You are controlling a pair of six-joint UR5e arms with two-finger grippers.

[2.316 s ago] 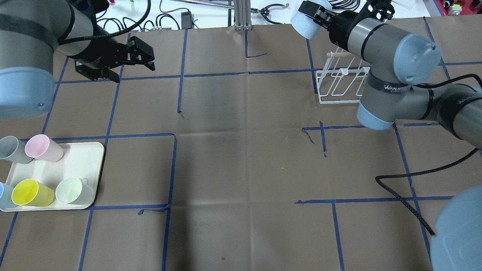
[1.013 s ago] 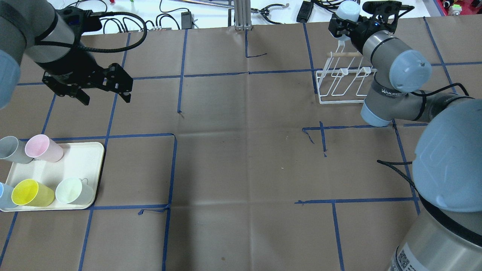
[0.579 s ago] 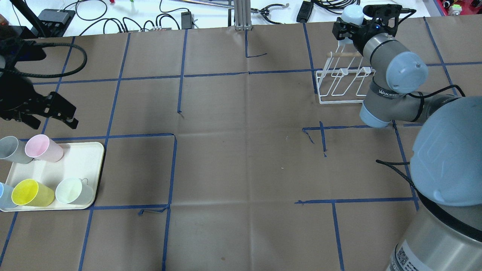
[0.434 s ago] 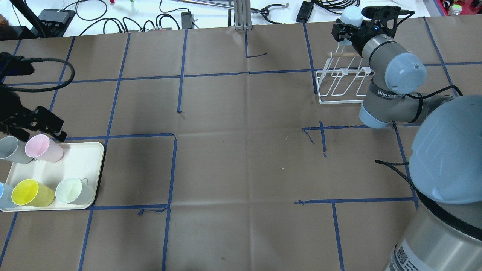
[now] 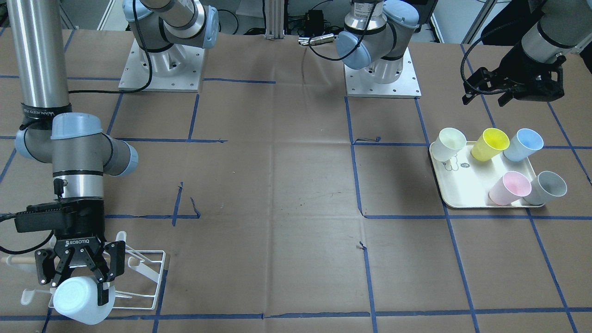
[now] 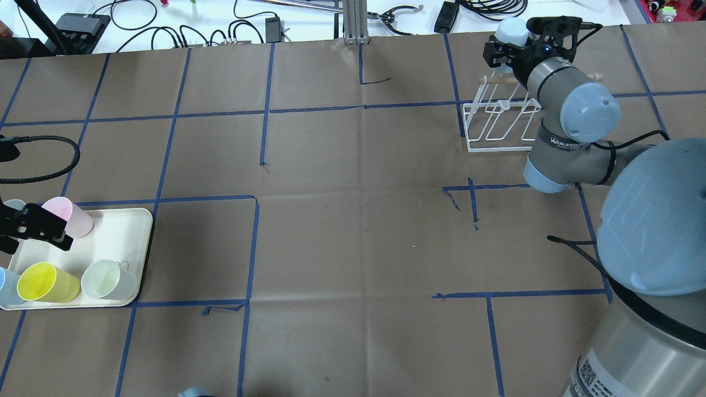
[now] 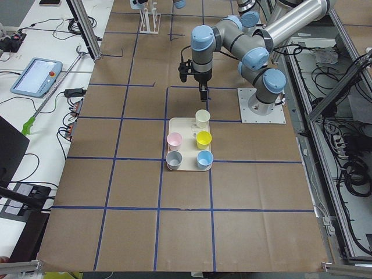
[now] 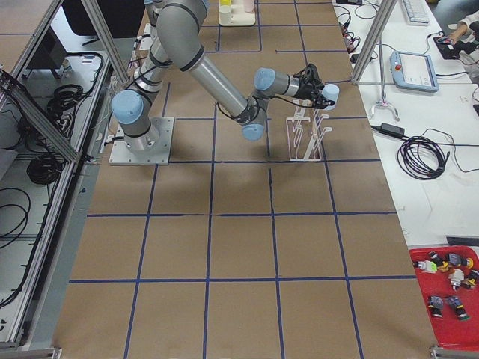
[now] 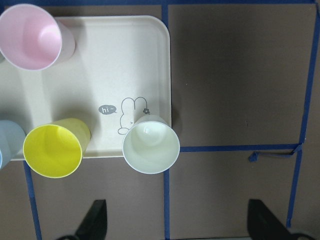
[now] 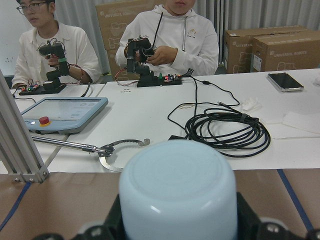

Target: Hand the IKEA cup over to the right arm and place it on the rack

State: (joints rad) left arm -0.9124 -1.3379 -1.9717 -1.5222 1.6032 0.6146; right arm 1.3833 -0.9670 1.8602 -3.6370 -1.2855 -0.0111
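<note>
My right gripper (image 5: 76, 275) is shut on a pale blue cup (image 5: 79, 301), held closed end out at the white wire rack's (image 5: 147, 277) outer edge. I cannot tell whether the cup touches a prong. The overhead view shows the same gripper (image 6: 504, 51), cup (image 6: 511, 30) and rack (image 6: 496, 129). In the right wrist view the cup (image 10: 177, 192) fills the lower middle. My left gripper (image 5: 485, 99) is open and empty above the cream tray (image 5: 458, 196). In the left wrist view its fingertips (image 9: 95, 222) straddle the space just below a pale green cup (image 9: 151, 144).
The tray (image 6: 118, 234) holds a pink cup (image 6: 74, 218), a yellow cup (image 6: 47, 282), a pale green cup (image 6: 107, 278), a blue cup (image 5: 523, 143) and a grey cup (image 5: 548, 187). Cables, a tablet and operators are beyond the table's far edge (image 10: 225, 130).
My left arm swung from the table's far left side down to the tray, gripper still open. My right gripper turned the pale blue cup and brought it to the rack's far edge.
</note>
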